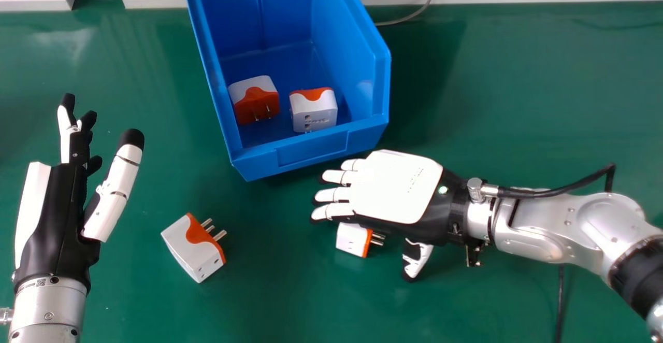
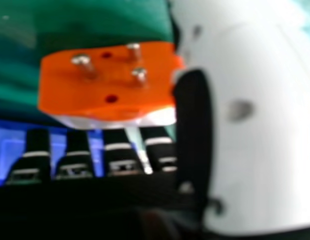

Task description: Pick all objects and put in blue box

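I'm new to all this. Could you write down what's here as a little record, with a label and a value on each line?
Surface: green table
Container: blue box
In box: two white-and-orange plug adapters
Outside box: two more adapters
Left hand: open, beside the left adapter
Right hand: open, over the right adapter, not grasping

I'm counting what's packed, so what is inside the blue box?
The blue box holds two plug adapters: the left one shows an orange face with metal prongs, the right one a white side. Their undersides and the floor beneath are covered.
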